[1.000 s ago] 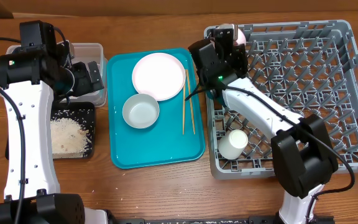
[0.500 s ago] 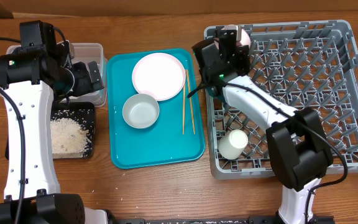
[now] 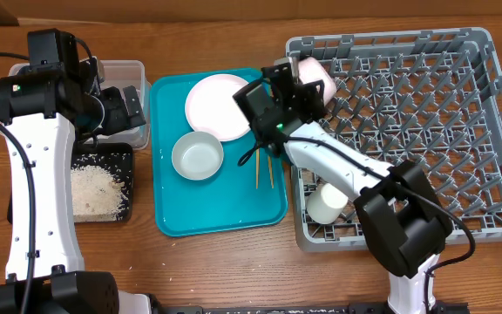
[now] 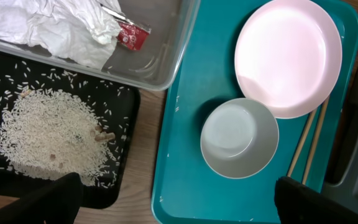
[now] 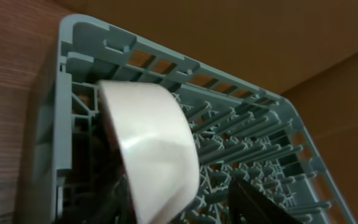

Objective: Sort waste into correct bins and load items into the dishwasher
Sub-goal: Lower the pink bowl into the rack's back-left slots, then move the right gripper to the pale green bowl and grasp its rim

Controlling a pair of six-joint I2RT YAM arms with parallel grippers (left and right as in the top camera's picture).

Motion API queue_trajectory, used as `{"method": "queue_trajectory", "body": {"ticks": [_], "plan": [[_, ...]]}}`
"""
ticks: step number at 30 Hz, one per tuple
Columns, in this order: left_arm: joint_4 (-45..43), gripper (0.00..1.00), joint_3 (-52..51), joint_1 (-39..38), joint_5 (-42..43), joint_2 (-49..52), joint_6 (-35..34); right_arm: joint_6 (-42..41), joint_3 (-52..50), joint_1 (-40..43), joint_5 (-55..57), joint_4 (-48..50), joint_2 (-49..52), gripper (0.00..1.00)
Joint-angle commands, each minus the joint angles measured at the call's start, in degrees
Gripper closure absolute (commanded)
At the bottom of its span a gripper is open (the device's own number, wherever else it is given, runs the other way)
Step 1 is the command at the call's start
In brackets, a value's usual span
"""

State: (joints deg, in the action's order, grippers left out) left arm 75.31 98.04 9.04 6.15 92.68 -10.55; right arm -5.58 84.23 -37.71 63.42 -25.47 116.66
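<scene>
Left hand (image 4: 178,182) is spread wide, holding nothing. Right hand (image 5: 182,199) sits loosely spread around the pink bowl (image 5: 148,143), which is propped on edge in the rack (image 5: 67,93) corner.

The dish rack (image 3: 390,37) lies open (right side); pink bowl (image 3: 319,74) apparently blocks its top-left corner.

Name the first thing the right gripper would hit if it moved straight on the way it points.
Most likely the pink bowl, standing on edge in the rack corner just ahead of the right gripper.

Bright, even light overhead, soft shadows; right wrist view dimmer, bowl (image 5: 148,149) ahead of the right gripper (image 5: 188,208) perhaps slightly blurred.
</scene>
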Motion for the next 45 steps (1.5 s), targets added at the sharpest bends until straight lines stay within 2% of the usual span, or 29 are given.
{"method": "queue_trajectory", "body": {"ticks": [1, 4, 6, 10, 15, 16, 17, 21, 24, 26, 29, 36, 40, 45], "plan": [[0.04, 0.00, 1.11, -0.07, -0.42, -0.55, 0.04, -0.46, 1.05, 0.33, 0.33, 0.98, -2.64, 0.43], [0.07, 0.00, 1.11, -0.07, -0.42, -0.55, 0.04, -0.63, 1.05, 0.46, -3.17, 1.38, -6.10, 0.41], [0.07, 0.00, 1.11, -0.07, -0.42, -0.55, 0.04, -2.10, 1.05, 0.96, -9.81, 1.07, -9.68, 0.41], [0.07, 0.00, 1.11, -0.07, -0.42, -0.55, 0.04, -5.18, 1.05, 1.09, -28.33, -1.77, -14.91, 0.41], [0.07, 0.00, 1.11, -0.07, -0.39, -0.55, 0.04, -9.51, 1.05, 1.09, -51.82, -4.74, -16.33, 0.41], [0.04, 0.00, 1.11, -0.07, -0.42, -0.55, 0.04, -10.32, 1.03, 1.09, -56.22, -5.62, -16.33, 0.39], [0.07, 0.00, 1.11, -0.07, -0.42, -0.55, 0.04, -11.10, 1.03, 1.09, -60.35, -7.13, -16.31, 0.31], [0.09, 0.00, 1.11, -0.07, -0.42, -0.55, 0.04, -12.79, 0.96, 1.09, -71.54, -10.99, -16.22, 0.29], [0.07, 0.00, 1.11, -0.07, -0.42, -0.55, 0.04, -15.82, 0.76, 0.96, -73.48, -12.55, -15.47, 0.29], [0.04, 0.00, 1.11, -0.07, -0.42, -0.55, 0.04, -16.33, 0.24, 0.74, -74.01, -13.29, -14.75, 0.34], [0.07, 0.00, 1.11, -0.07, -0.42, -0.55, 0.04, -19.19, -1.40, 0.44, -74.03, -13.25, -13.62, 0.36], [0.07, 0.00, 1.11, -0.07, -0.42, -0.55, 0.04, -26.71, -5.55, -1.22, -73.29, -8.00, -11.98, 0.43], [0.07, 0.00, 1.11, -0.07, -0.42, -0.55, 0.04, -32.57, -6.40, -2.49, -70.42, -5.18, -9.42, 0.43], [0.07, 0.00, 1.11, -0.07, -0.42, -0.55, 0.04, -36.15, -6.40, -4.22, -70.23, -1.20, -4.87, 0.44]]}}
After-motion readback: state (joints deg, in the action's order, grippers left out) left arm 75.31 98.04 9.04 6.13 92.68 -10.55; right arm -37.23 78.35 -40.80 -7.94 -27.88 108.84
